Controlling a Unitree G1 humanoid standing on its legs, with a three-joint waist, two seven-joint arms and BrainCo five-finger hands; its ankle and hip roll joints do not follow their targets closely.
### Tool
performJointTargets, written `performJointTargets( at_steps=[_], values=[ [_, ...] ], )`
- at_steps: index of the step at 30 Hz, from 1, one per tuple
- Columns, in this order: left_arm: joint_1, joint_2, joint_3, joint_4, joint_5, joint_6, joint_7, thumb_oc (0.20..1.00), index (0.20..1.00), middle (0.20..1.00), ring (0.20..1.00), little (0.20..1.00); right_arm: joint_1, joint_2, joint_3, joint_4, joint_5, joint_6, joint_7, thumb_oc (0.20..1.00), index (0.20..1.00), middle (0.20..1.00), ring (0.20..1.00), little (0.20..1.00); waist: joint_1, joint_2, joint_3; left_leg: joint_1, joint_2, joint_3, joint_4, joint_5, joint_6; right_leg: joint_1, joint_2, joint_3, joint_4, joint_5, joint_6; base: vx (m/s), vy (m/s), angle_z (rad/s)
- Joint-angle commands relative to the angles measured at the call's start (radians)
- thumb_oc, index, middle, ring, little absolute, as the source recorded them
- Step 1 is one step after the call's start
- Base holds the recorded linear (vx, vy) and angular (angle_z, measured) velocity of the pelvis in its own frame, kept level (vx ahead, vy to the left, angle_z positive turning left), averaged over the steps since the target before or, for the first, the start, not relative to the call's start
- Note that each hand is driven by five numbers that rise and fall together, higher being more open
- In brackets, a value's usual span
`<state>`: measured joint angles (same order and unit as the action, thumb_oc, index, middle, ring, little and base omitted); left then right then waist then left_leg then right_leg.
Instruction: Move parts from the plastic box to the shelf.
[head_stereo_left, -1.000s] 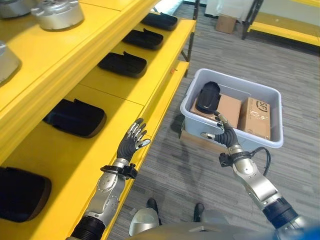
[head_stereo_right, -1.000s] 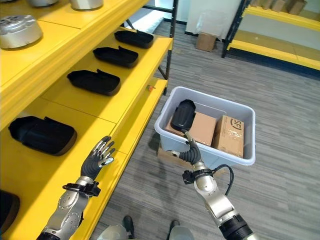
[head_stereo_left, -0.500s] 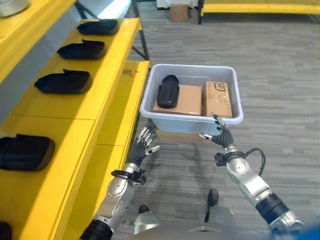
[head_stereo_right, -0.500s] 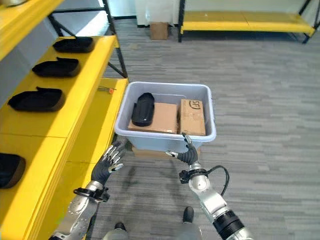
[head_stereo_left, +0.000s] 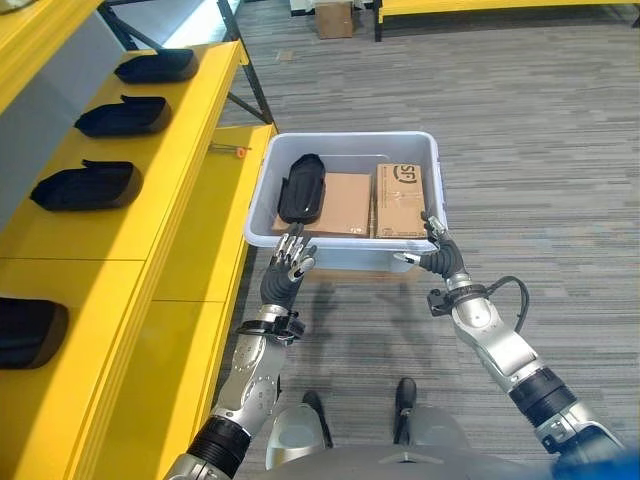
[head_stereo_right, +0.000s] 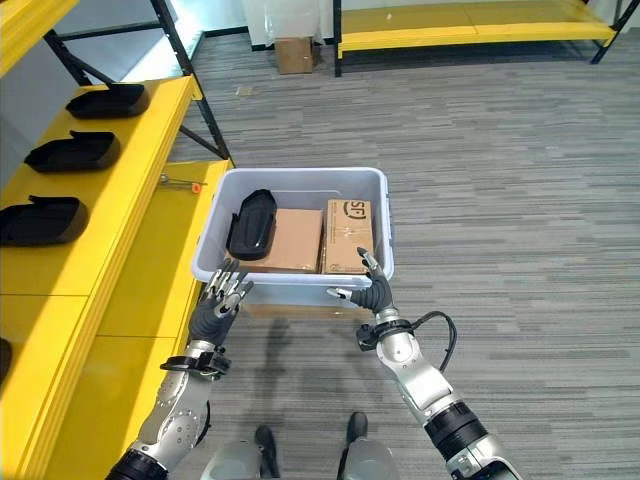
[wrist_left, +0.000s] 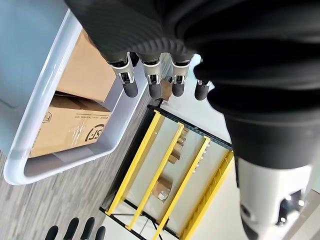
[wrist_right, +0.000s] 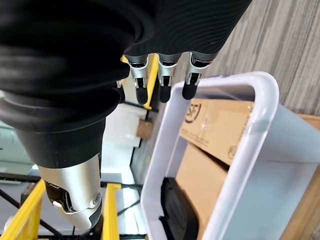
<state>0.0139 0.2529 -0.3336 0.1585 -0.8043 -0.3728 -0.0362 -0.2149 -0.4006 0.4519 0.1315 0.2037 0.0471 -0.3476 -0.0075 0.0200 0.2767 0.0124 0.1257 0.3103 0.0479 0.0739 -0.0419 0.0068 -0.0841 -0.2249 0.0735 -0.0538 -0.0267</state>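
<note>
The pale grey plastic box (head_stereo_left: 345, 205) sits on a brown cardboard box, right of the yellow metal shelf (head_stereo_left: 170, 190). One black curved part (head_stereo_left: 301, 187) lies inside on one of two brown cardboard cartons (head_stereo_left: 370, 200). The left hand (head_stereo_left: 284, 277) and right hand (head_stereo_left: 437, 260) reach toward the box's near rim, fingers straight, holding nothing. Next, grab the part. A moment ago the left hand was farther from the box.

Camera swung from the yellow shelf (head_stereo_left: 150, 210) toward the grey plastic box (head_stereo_left: 345, 250). Left hand (head_stereo_left: 285, 275) came off the shelf edge, now raised at the box's near-left corner, fingers straight. Right hand (head_stereo_left: 437, 258) moved from the front wall to the near-right corner, fingers spread.
</note>
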Motion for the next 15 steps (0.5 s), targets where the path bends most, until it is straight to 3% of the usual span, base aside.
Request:
performJointTargets(
  at_steps=[1,4,6,9,10,15],
  values=[
    [0.005,0.025,0.04,-0.089,-0.004,-0.019,-0.017,1.0,1.0,1.0,1.0,1.0,-0.008,0.019,-0.009,-0.083,-0.011,-0.079,0.029,1.0,1.0,1.0,1.0,1.0,0.027,0.012,-0.012,-0.041,0.07,-0.039,-0.031,0.054,-0.066,0.06,-0.019,-0.061,0.009,-0.029,0.05,0.22,0.162,-0.09],
    [0.008,0.027,0.044,-0.061,0.002,-0.003,-0.06,1.0,1.0,1.0,1.0,1.0,0.002,0.011,-0.004,-0.086,-0.015,-0.084,0.033,1.0,1.0,1.0,1.0,1.0,0.027,0.015,-0.01,-0.057,0.121,-0.025,-0.061,0.106,-0.079,0.075,-0.029,-0.082,0.042,-0.061,0.041,0.2,0.174,0.0],
    [0.007,0.027,0.041,-0.037,0.006,-0.005,-0.077,1.0,1.0,1.0,1.0,1.0,-0.002,0.01,0.003,-0.076,0.003,-0.079,0.034,1.0,1.0,1.0,1.0,1.0,0.031,0.013,-0.007,-0.057,0.128,-0.03,-0.063,0.097,-0.078,0.077,-0.037,-0.088,0.065,-0.075,0.041,0.18,0.171,0.07],
    [0.006,0.037,0.043,-0.027,0.044,0.001,-0.061,1.0,1.0,1.0,1.0,1.0,-0.001,0.021,0.013,-0.063,0.091,-0.038,0.031,1.0,1.0,1.0,1.0,1.0,0.045,0.008,-0.002,-0.041,0.106,-0.06,-0.061,0.054,-0.069,0.072,-0.045,-0.087,0.109,-0.098,0.048,0.15,0.182,-0.01],
    [-0.012,0.058,0.033,-0.019,0.172,0.014,-0.048,1.0,1.0,1.0,1.0,1.0,0.005,0.044,0.024,-0.02,0.146,-0.044,0.023,1.0,1.0,1.0,1.0,1.0,0.054,0.004,0.0,-0.022,0.08,-0.08,-0.045,0.018,-0.053,0.068,-0.046,-0.091,0.148,-0.116,0.047,0.14,0.207,-0.07],
    [-0.021,0.098,-0.01,-0.002,0.205,0.014,-0.083,1.0,1.0,1.0,1.0,1.0,0.012,0.075,0.025,0.021,0.157,-0.084,0.043,1.0,1.0,1.0,1.0,1.0,0.068,-0.012,-0.011,0.003,0.031,-0.101,-0.003,-0.048,-0.017,0.066,-0.056,-0.086,0.179,-0.113,0.065,0.14,0.219,0.0]
  ],
)
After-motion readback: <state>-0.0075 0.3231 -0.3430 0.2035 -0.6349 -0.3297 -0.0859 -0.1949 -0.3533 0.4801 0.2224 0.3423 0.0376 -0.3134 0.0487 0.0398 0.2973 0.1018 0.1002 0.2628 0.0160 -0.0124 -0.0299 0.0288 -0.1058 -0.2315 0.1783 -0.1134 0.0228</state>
